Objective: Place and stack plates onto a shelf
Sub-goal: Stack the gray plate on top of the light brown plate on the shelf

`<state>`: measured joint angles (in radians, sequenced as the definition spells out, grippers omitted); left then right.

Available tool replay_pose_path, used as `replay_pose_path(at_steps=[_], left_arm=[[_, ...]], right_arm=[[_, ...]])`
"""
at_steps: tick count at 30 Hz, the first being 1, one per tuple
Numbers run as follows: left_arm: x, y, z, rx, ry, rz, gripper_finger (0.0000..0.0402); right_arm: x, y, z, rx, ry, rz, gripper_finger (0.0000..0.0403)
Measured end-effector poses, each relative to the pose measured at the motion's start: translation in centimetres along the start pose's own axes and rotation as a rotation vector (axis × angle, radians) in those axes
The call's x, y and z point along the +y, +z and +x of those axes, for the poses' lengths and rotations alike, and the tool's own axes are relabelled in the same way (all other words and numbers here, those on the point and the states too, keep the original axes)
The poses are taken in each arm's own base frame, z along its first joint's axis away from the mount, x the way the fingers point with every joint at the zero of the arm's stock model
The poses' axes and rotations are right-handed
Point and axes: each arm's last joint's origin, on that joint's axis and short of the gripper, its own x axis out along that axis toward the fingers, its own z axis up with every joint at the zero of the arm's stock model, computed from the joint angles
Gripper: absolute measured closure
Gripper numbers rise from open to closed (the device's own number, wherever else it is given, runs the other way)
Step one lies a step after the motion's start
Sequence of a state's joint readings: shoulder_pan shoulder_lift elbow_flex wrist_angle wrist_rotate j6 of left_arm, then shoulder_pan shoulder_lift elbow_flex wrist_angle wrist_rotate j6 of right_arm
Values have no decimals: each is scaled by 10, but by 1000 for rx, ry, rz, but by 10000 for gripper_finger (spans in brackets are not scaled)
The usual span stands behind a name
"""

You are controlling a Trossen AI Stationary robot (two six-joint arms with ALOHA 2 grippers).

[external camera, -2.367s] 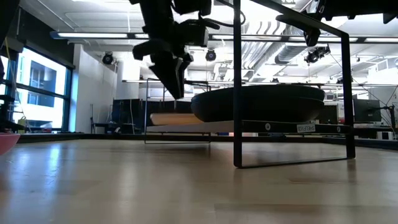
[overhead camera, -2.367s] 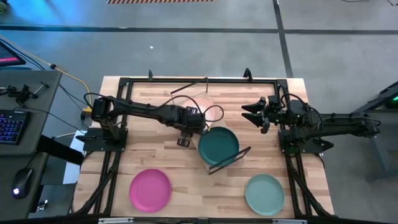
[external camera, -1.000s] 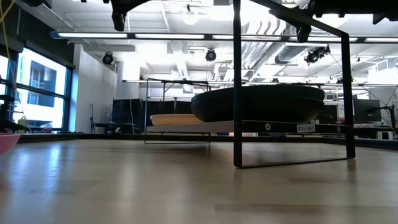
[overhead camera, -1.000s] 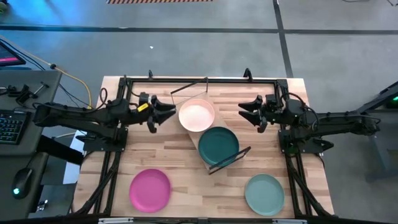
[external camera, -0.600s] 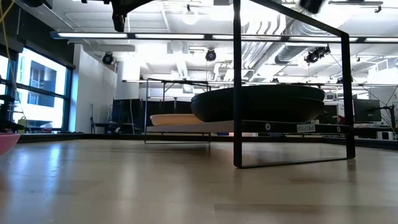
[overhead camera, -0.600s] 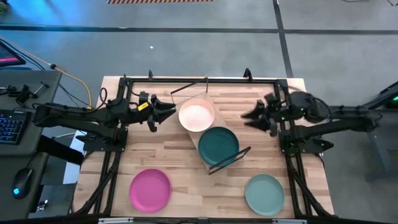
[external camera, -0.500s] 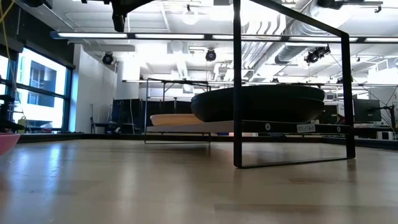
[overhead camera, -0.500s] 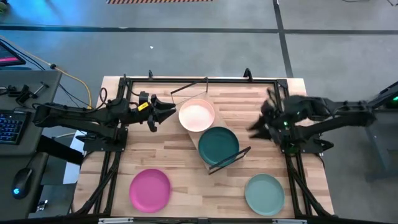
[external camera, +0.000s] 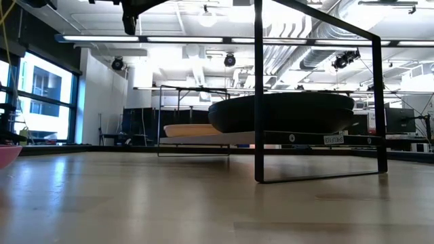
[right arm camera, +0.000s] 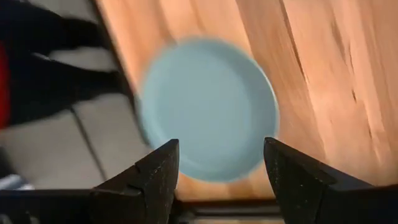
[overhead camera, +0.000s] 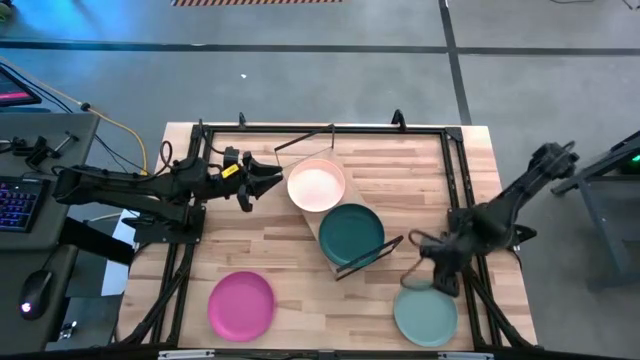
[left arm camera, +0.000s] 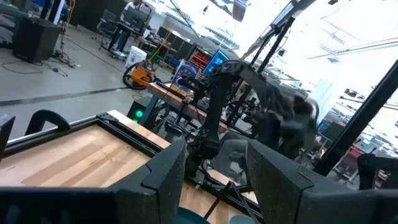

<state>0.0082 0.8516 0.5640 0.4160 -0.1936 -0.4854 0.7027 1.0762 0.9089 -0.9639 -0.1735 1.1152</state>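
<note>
High view: wood table (overhead camera: 280,250) w/ black frame rails round its edges; keyboard (overhead camera: 15,205) and mouse (overhead camera: 32,292) on a side desk off the table's left. Shelf (overhead camera: 345,262) lies diagonally mid-table, cream plate (overhead camera: 316,186) on its far end, dark teal plate (overhead camera: 351,231) on its near end, the two just touching or nearly so. Magenta plate (overhead camera: 241,305) sits on the table front-left, sage-green plate (overhead camera: 425,313) front-right, both well apart from the shelf. Left gripper (overhead camera: 268,182) waits just beside the cream plate on its left, fingers spread, nothing in them. Right gripper (overhead camera: 428,268) hangs by the far edge of the sage-green plate, between it and the shelf's near frame end; fingers apart, empty, whether it touches the plate can't be told. Low view: shelf's black frame (external camera: 319,102) stands close in front, teal plate (external camera: 281,112) on the board, cream plate (external camera: 190,129) behind it to the left; a sliver of the magenta plate (external camera: 7,154) at the far left edge; room w/ ceiling lights beyond. Left wrist view: left gripper (left arm camera: 214,180) spread open, empty, looking across the table's far rail to the right arm (left arm camera: 273,106), blurred. Right wrist view: right gripper (right arm camera: 221,171) half open, holding nothing; the sage-green plate (right arm camera: 208,109) lies beyond and between the fingers, apart from them, next to the table edge.
</note>
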Motion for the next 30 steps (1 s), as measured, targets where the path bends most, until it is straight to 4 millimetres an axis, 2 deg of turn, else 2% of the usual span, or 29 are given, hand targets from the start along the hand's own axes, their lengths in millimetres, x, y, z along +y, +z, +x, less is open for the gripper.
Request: replay_pose_path(at_steps=[7,12,19,30], left_arm=[[0,0,0,0,0,10,241],[0,0,0,2,1,8,241],[0,0,0,2,4,8,241],[1,0,0,-1,13,8,241]], right_arm=[[-27,-24,50,32,-192,61,187],[-39,-30,76,5,-132,74,187],[-53,-33,96,5,-137,77,187],[-53,-30,123,38,-253,80,187]])
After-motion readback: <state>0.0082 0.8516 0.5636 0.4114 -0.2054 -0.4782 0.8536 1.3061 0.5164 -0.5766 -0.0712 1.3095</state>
